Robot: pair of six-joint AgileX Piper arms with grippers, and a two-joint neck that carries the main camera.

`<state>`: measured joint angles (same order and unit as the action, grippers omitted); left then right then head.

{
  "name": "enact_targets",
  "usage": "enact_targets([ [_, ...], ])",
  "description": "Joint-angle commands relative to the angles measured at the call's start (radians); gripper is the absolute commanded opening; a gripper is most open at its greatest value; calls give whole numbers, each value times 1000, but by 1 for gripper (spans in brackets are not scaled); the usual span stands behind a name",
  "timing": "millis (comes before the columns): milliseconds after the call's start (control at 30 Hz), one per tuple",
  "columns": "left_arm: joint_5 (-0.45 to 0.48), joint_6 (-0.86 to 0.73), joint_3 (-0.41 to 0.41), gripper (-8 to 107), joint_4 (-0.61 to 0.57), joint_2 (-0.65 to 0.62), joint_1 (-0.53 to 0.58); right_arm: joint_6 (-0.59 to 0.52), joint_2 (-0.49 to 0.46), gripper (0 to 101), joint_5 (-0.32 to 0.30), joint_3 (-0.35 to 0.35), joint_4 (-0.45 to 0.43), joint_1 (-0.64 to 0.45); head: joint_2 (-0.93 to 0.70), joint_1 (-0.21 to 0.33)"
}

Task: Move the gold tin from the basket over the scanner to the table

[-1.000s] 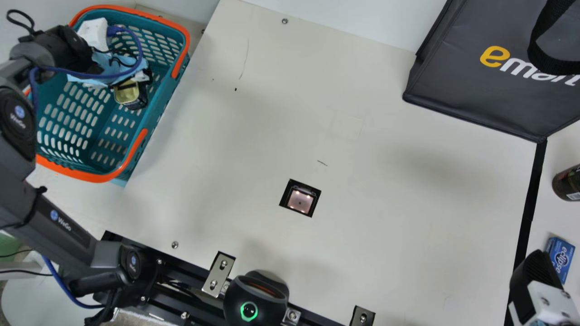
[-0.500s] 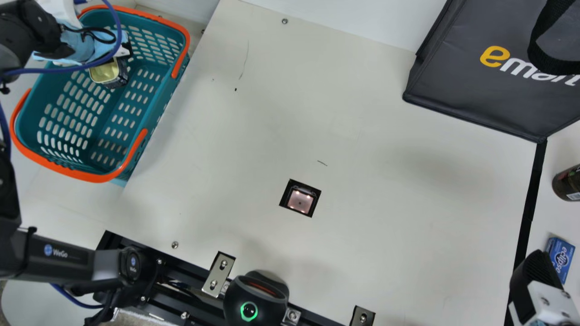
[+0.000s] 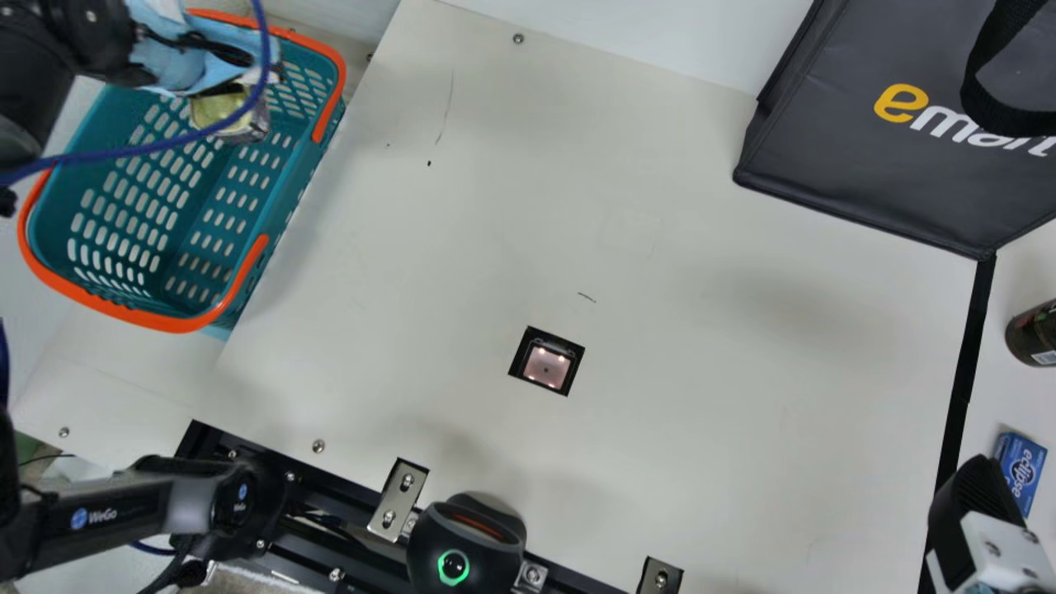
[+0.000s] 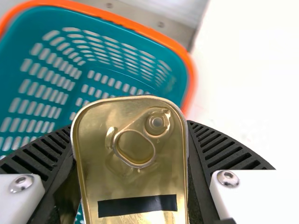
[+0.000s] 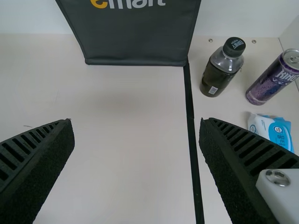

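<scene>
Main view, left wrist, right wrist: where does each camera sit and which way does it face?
Main view: on the neck, looking steeply down at table, scanner window and basket; left arm and right arm's end show.
Left wrist view: on that wrist, looking down past the left pincer, closed on the gold tin, into the basket.
Right wrist view: on that wrist, looking across the table toward bag and bottle; right pincer shows, open.
Shared: main and left wrist, basket and tin; main and right wrist, bag and bottle.

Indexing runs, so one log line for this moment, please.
left gripper: holding gold metal pull-tab tin | tin: over teal plastic basket | right gripper: open
</scene>
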<state>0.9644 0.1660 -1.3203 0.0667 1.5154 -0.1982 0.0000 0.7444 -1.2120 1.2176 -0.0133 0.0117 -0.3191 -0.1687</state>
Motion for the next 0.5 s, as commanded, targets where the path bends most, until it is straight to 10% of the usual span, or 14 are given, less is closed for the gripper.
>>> enact_targets([
  [0,18,62,8,-8,28,-6,144,0,0,95,0,0,0,0,-2,30],
  [467,113,332,24,-8,44,4,638,0,0,95,0,0,0,0,-2,30],
])
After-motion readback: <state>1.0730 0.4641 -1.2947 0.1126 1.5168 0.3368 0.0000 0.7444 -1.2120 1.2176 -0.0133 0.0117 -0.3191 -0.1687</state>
